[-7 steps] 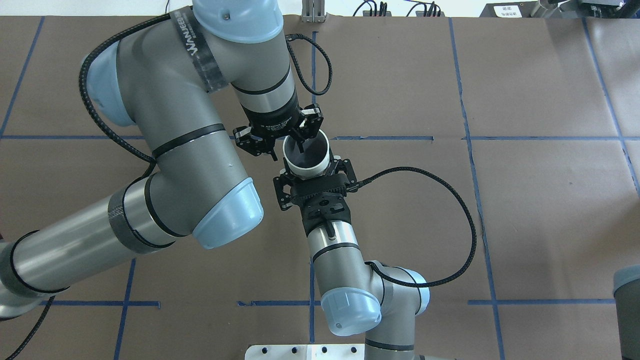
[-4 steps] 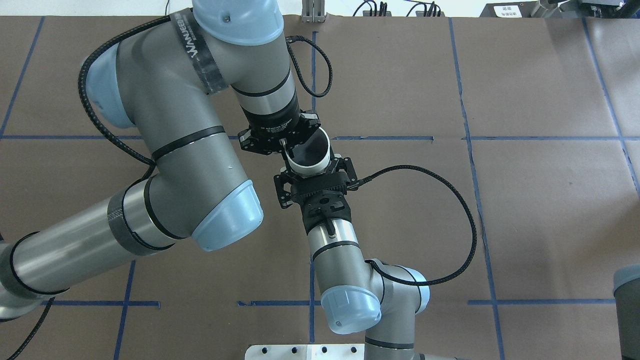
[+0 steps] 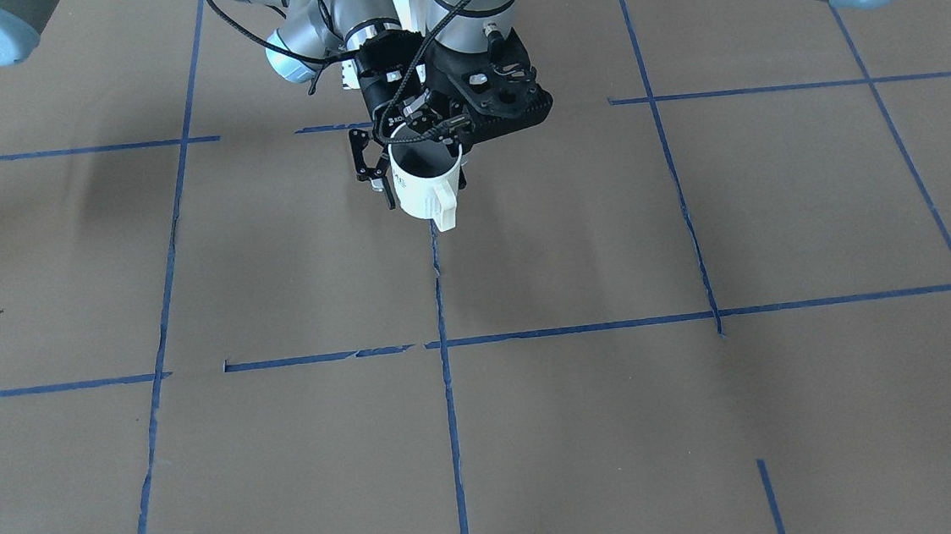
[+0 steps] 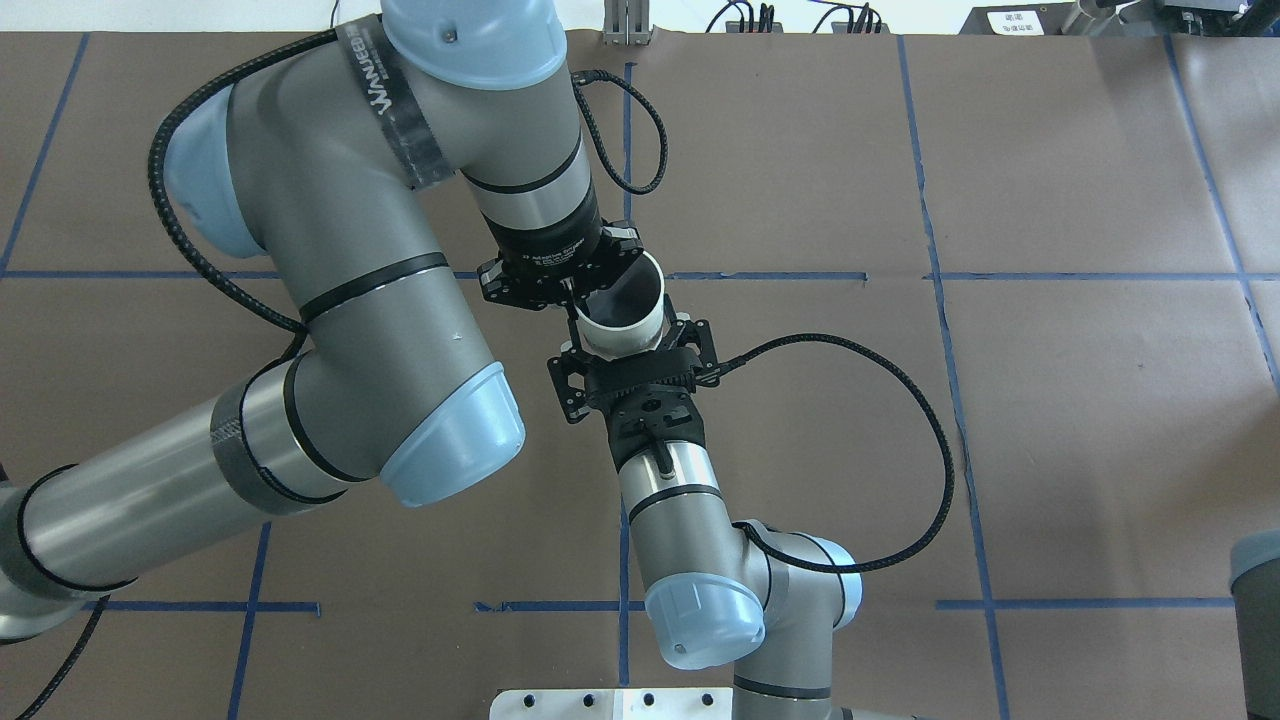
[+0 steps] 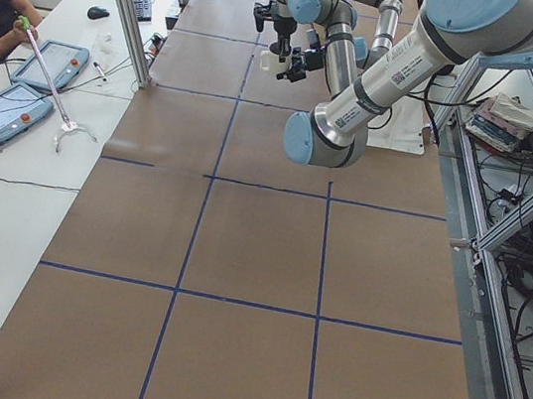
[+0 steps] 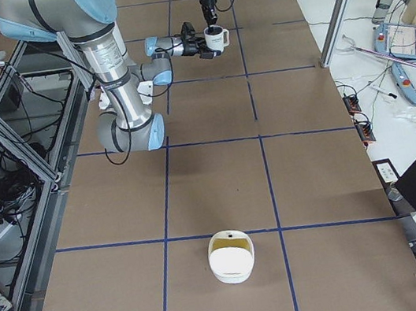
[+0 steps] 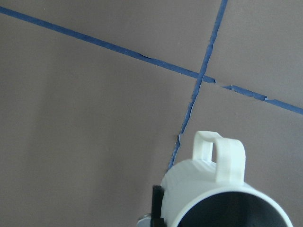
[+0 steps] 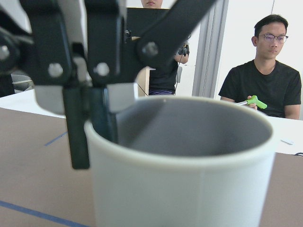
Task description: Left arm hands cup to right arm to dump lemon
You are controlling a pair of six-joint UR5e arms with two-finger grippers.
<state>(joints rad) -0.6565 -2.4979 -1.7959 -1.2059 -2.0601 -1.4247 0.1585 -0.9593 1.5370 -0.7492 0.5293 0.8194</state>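
Note:
The off-white cup (image 4: 622, 328) is held in the air over the table's middle, upright, handle (image 3: 443, 210) facing away from the robot. My left gripper (image 4: 578, 300) comes down from above and is shut on the cup's rim, one finger inside and one outside (image 8: 78, 127). My right gripper (image 4: 630, 345) reaches in level from the robot's side, and its fingers (image 3: 385, 181) are wide open around the cup's body. The left wrist view shows the cup (image 7: 203, 189) from above. The cup's grey inside looks dark, and the lemon is hidden.
Brown table cover with blue tape lines (image 3: 443, 346). A white container with a yellowish inside (image 6: 231, 257) sits far out on the robot's right side. The right arm's black cable (image 4: 935, 450) loops to the right. An operator (image 8: 265, 71) sits across the table.
My left gripper's fingers were spread wide over the rim a second ago and have closed on it. The cup and the right gripper have barely moved.

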